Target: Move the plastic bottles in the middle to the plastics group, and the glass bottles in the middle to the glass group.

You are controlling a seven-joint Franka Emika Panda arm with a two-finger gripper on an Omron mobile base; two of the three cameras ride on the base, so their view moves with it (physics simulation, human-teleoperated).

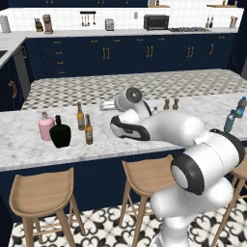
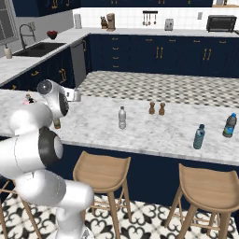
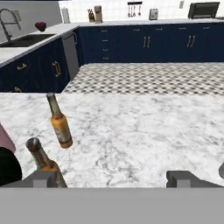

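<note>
At the counter's left, a pink bottle (image 1: 46, 126), a squat black bottle (image 1: 60, 132) and two brown beer bottles (image 1: 80, 116) (image 1: 89, 130) stand close together. In the hand view my gripper (image 3: 114, 179) is open with nothing between its fingers. The nearer beer bottle (image 3: 43, 164) stands upright just outside the left fingertip (image 3: 43, 177), and the other beer bottle (image 3: 59, 122) is farther off. The small pale plastic bottle (image 2: 122, 117) stands mid-counter. Two blue-capped bottles (image 2: 199, 137) (image 2: 229, 125) stand at the counter's right end.
Two small brown shakers (image 2: 151, 108) (image 2: 162, 109) stand behind the plastic bottle. The marble counter (image 2: 154, 133) has wooden stools (image 2: 103, 173) along its near side. A sink (image 2: 39, 46) and dark cabinets lie beyond.
</note>
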